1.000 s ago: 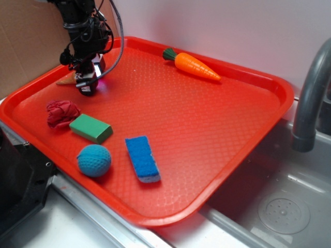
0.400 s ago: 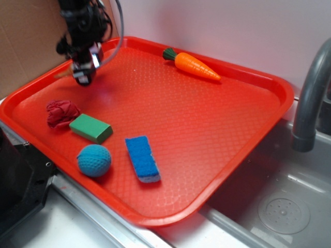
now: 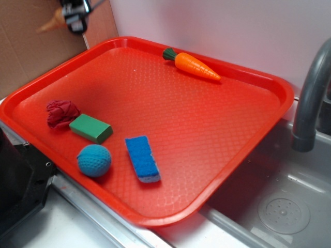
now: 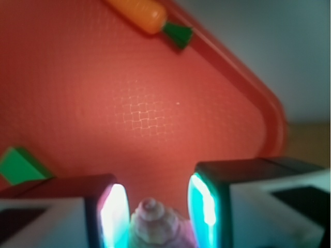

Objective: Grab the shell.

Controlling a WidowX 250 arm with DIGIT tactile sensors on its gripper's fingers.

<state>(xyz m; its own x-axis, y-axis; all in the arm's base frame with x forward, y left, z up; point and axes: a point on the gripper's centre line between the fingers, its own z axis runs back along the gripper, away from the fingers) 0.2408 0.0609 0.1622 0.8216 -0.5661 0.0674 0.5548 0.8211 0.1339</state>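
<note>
The shell (image 3: 50, 22) is a small tan spiral cone held in the air above the tray's far left corner, its point sticking out to the left. My gripper (image 3: 74, 19) is shut on it at the top left edge of the exterior view, with most of the arm out of frame. In the wrist view the shell's (image 4: 153, 222) knobbly whorls sit between the two glowing fingers (image 4: 115, 214), and the gripper (image 4: 155, 217) hangs well above the red tray (image 4: 145, 113).
On the red tray (image 3: 181, 119) lie an orange carrot (image 3: 194, 64) at the back, a dark red wrinkly lump (image 3: 62, 112), a green block (image 3: 91, 128), a blue ball (image 3: 94, 160) and a blue sponge (image 3: 142, 157). A grey faucet (image 3: 310, 98) and sink (image 3: 279, 206) stand right. Cardboard (image 3: 26, 51) stands behind.
The gripper has risen from the tray's far left corner up to the top of the frame, carrying the shell off the tray with it.
</note>
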